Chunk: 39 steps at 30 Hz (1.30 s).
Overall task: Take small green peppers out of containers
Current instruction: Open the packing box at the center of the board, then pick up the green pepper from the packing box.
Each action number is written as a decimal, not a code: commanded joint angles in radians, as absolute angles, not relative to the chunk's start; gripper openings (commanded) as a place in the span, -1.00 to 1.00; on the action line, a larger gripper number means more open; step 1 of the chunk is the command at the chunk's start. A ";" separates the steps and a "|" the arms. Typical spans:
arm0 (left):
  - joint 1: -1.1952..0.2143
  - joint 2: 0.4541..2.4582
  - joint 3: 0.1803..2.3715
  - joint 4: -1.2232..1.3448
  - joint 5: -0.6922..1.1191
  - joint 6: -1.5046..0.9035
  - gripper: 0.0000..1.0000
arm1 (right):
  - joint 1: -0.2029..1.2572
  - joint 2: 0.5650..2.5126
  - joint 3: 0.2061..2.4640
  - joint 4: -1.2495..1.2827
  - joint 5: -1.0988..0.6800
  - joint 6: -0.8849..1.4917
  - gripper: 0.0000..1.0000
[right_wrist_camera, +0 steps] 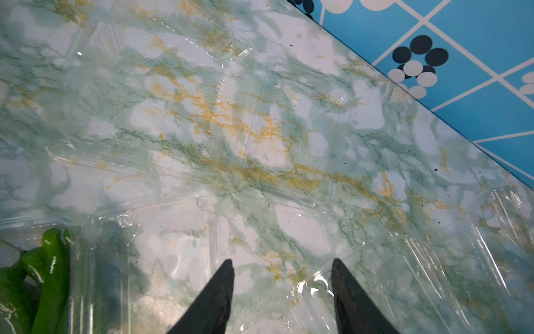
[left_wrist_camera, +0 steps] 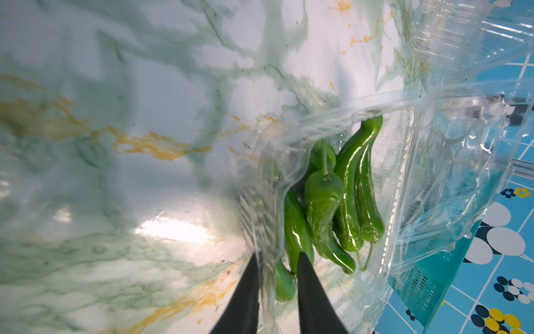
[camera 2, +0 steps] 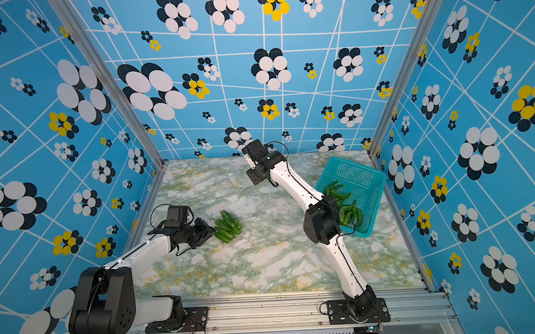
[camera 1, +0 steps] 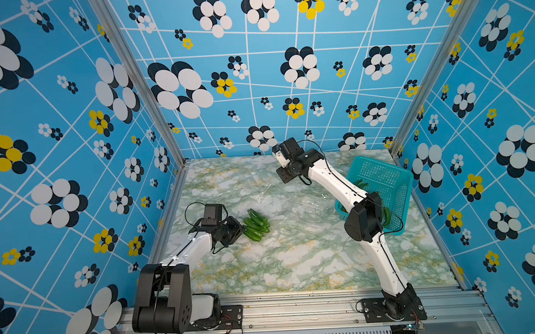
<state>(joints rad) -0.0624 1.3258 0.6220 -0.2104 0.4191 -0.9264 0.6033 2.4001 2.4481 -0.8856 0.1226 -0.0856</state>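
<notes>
A heap of small green peppers [camera 1: 256, 225] [camera 2: 228, 226] lies in a clear clamshell container [left_wrist_camera: 433, 173] left of the table's centre. My left gripper [left_wrist_camera: 278, 256] is at that container's near edge. Its jaws stand a little apart, with the thin plastic wall and the tip of one pepper [left_wrist_camera: 284, 286] between them, and nothing is pinched. Other clear containers [camera 1: 309, 203] [right_wrist_camera: 231, 72] lie flat on the marble further back. My right gripper [right_wrist_camera: 281, 264] hovers open over them, holding nothing. In the right wrist view the peppers [right_wrist_camera: 49, 274] show at the edge.
A teal perforated basket [camera 1: 382, 168] [camera 2: 354, 163] stands at the right, tilted, with several green peppers [camera 2: 343, 201] inside. The right arm's elbow [camera 1: 363, 221] hangs in front of it. Patterned blue walls [camera 1: 72, 184] close in three sides.
</notes>
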 commanded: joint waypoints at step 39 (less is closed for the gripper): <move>0.053 1.183 0.560 -0.261 0.453 -0.887 -0.33 | 0.893 2.389 2.239 -0.884 -0.239 -0.042 -0.05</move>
<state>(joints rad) 0.0414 1.2015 0.5774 -0.2661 0.4328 -0.9001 0.8833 2.3604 2.1986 -0.8791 -0.2199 -0.0624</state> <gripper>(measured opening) 0.336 0.479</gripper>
